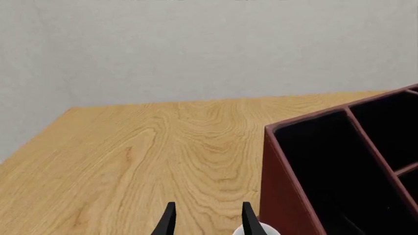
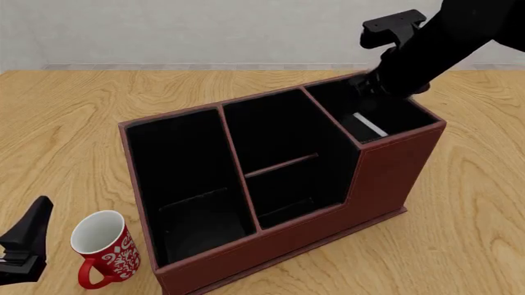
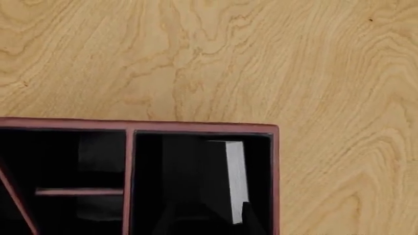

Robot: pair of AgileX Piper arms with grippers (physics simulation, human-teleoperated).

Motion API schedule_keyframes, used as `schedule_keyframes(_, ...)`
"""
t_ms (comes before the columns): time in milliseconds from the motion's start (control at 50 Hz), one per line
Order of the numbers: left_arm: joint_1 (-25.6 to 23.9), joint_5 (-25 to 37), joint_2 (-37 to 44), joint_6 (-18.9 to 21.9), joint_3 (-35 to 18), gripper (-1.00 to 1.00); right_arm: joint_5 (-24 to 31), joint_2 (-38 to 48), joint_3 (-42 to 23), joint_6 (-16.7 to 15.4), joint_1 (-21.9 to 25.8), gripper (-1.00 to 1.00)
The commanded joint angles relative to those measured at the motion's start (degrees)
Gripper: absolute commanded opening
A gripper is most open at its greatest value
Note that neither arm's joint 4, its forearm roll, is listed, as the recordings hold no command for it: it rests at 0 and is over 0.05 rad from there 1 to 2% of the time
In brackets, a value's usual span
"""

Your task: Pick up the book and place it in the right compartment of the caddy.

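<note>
The reddish-brown caddy (image 2: pixel 279 249) stands mid-table. The black book (image 2: pixel 367 125) stands upright inside its right compartment (image 2: pixel 404 133), white page edges showing. The right wrist view looks down into that compartment (image 3: pixel 275 166) onto the book (image 3: pixel 235 181). My right gripper (image 2: pixel 371 85) hovers over the compartment's far rim. Its dark fingertips are spread either side of the book (image 3: pixel 207 215), above it and apart from it, so it is open. My left gripper (image 2: pixel 33 224) is open and empty at the near left, by the caddy's left end (image 1: pixel 281 196).
A red mug (image 2: pixel 102 249) with a white inside stands at the near left, between my left gripper and the caddy; its rim shows in the left wrist view (image 1: pixel 260 230). Bare wooden table (image 2: pixel 74 123) lies left of and behind the caddy.
</note>
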Motion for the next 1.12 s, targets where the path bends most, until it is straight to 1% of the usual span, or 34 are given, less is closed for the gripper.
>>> schedule_keyframes(20, -0.19, 0.07, 0.0, -0.26, -0.4, 1.0, 2.47, -1.56, -1.97, -0.81, -0.28, 1.0)
schedule_keyframes(120, -0.29, -0.03, 0.0, -0.49, -0.52, 1.0, 4.11, -3.22, -3.4, -0.84, -0.44, 1.0)
schedule_keyframes(180, -0.37, -0.02, 0.0, -0.59, -0.6, 1.0, 5.26, -4.56, -4.21, -0.28, 0.18, 1.0)
schedule_keyframes(220, -0.52, 0.01, 0.0, -0.63, -0.73, 1.0, 6.09, -5.29, -5.06, -0.53, 0.11, 1.0)
schedule_keyframes(260, -0.53, -0.01, 0.0, -0.69, -0.87, 1.0, 7.04, -6.42, -5.5, 0.0, 1.01, 1.0)
schedule_keyframes(300, -0.53, 0.18, 0.0, -0.86, -1.18, 1.0, 7.94, -7.28, -6.16, 0.35, 1.43, 1.0)
schedule_keyframes(440, -0.74, 0.64, 0.0, -1.06, -2.25, 1.0, 10.13, -9.53, -7.72, -0.07, 1.22, 1.0)
schedule_keyframes(480, -0.82, 0.82, 0.0, -1.08, -2.64, 1.0, 10.9, -10.74, -8.05, 0.41, 1.88, 1.0)
schedule_keyframes(520, -0.83, 0.91, 0.0, -0.92, -2.89, 1.0, 11.53, -11.78, -8.29, -0.6, 1.53, 1.0)
schedule_keyframes(580, -0.88, 1.2, 0.0, -0.73, -3.36, 1.0, 12.62, -13.64, -8.76, -0.42, 2.3, 1.0)
schedule_keyframes(600, -0.91, 1.43, 0.0, -0.69, -3.67, 1.0, 12.73, -14.17, -8.43, -1.48, 1.69, 1.0)
schedule_keyframes(660, -1.08, 1.66, 0.0, -0.69, -4.08, 1.0, 13.34, -15.79, -7.89, -1.51, 2.29, 1.0)
schedule_keyframes(680, -1.12, 1.69, 0.0, -0.55, -4.19, 1.0, 13.47, -16.42, -8.16, -2.3, 1.79, 1.0)
schedule_keyframes(740, -1.19, 1.73, 0.0, -0.48, -4.45, 1.0, 13.95, -18.85, -8.22, -2.57, 2.53, 1.0)
schedule_keyframes(780, -1.16, 1.85, 0.0, -0.59, -4.71, 1.0, 13.47, -20.57, -7.48, -4.11, 1.95, 1.0)
schedule_keyframes(820, -1.26, 1.98, 0.0, -0.47, -5.02, 1.0, 13.17, -22.74, -6.63, -4.75, 3.19, 1.0)
schedule_keyframes(840, -1.28, 2.07, 0.0, -0.44, -5.18, 1.0, 13.15, -23.77, -6.36, -3.79, 4.1, 1.0)
schedule_keyframes(860, -1.4, 2.17, 0.0, -0.31, -5.3, 1.0, 12.95, -24.84, -5.54, -4.13, 4.61, 1.0)
schedule_keyframes(880, -1.5, 2.38, 0.0, -0.1, -5.52, 1.0, 12.43, -25.79, -4.81, -5.18, 3.95, 1.0)
schedule_keyframes(940, -1.61, 2.84, 0.0, 0.18, -6.07, 1.0, 12.09, -27.6, -3.82, -4.83, 4.79, 1.0)
schedule_keyframes(960, -1.61, 2.93, 0.0, 0.48, -6.22, 1.0, 11.48, -28.87, -3.32, -6.9, 4.03, 1.0)
schedule_keyframes(980, -1.62, 3.4, 0.0, 0.65, -6.78, 1.0, 11.08, -30.59, -3.38, -5.86, 5.65, 1.0)
schedule_keyframes(1000, -1.53, 3.56, 0.0, 0.82, -7.02, 1.0, 10.9, -31.67, -2.9, -7.26, 5.83, 1.0)
schedule_keyframes(1060, -1.05, 3.81, 0.0, 1.13, -7.44, 1.0, 9.85, -33.46, -3.41, -7.02, 5.86, 1.0)
schedule_keyframes(1080, -0.59, 3.91, 0.0, 0.87, -7.77, 1.0, 9.28, -34.76, -2.16, -8.29, 6.95, 1.0)
schedule_keyframes(1120, -0.41, 3.99, 0.0, 1.2, -7.96, 1.0, 7.42, -37.21, -1.42, -7.79, 7.84, 1.0)
